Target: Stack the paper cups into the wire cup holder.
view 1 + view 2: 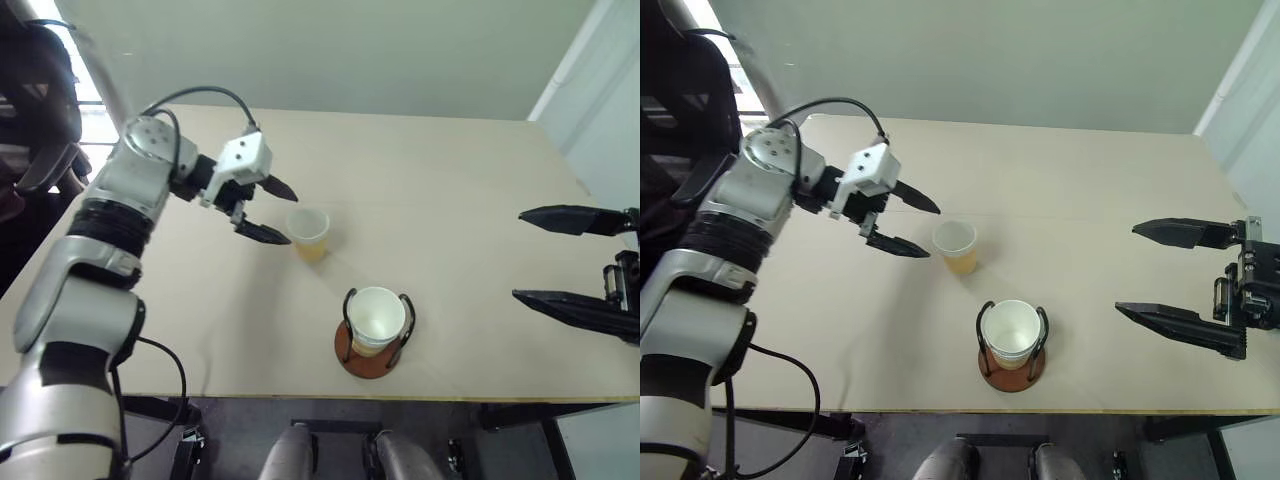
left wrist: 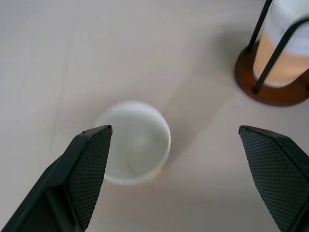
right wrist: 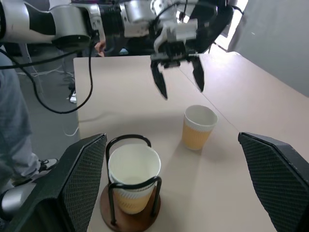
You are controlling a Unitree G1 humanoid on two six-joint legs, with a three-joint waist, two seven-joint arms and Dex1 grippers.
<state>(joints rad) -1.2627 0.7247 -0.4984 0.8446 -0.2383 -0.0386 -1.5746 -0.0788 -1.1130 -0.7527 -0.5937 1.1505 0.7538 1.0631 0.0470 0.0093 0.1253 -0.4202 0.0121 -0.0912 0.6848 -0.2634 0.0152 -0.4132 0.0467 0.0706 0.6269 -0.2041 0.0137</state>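
Observation:
A paper cup (image 1: 309, 233) with a tan ribbed sleeve stands upright on the table, apart from the rest. My left gripper (image 1: 279, 212) hangs open just to its left and slightly above, fingers spread and touching nothing; its wrist view looks down into that cup (image 2: 134, 142). The wire cup holder (image 1: 368, 352), a reddish-brown disc with black wire loops, stands near the front edge with a paper cup (image 1: 376, 318) seated inside it. My right gripper (image 1: 572, 260) is open at the right edge of the table, well away from both cups.
The pale wooden table (image 1: 450, 180) is bare around the cups. Its front edge runs just below the holder. A dark chair (image 1: 40, 100) stands beyond the table's left side, and a person's leg (image 3: 14, 125) shows there in the right wrist view.

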